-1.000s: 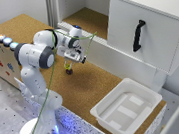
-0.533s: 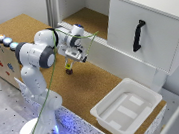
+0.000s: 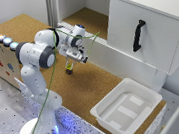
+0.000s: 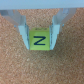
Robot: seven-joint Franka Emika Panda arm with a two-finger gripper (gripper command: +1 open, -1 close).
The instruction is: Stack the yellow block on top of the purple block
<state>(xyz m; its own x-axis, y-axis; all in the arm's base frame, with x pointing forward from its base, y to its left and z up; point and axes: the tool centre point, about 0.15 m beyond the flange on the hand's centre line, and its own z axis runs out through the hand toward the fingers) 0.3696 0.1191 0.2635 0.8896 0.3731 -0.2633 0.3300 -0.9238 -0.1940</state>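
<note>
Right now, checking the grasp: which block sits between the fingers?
The yellow block, bearing a dark letter, between the gripper fingers; no other block is held.

A white tray (image 3: 127,109) is set on the cork desk (image 3: 91,84) near its front right corner. A white cabinet (image 3: 146,27) with a black handle (image 3: 138,35) is seen along the back edge.

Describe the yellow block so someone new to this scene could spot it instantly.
Start at the cork tabletop in front of the white cabinet, then follow the white arm to its gripper. The yellow block sits between the jaws, a small yellow-green cube. A dark letter on its upper face, reading N or Z, sets it apart.
</note>
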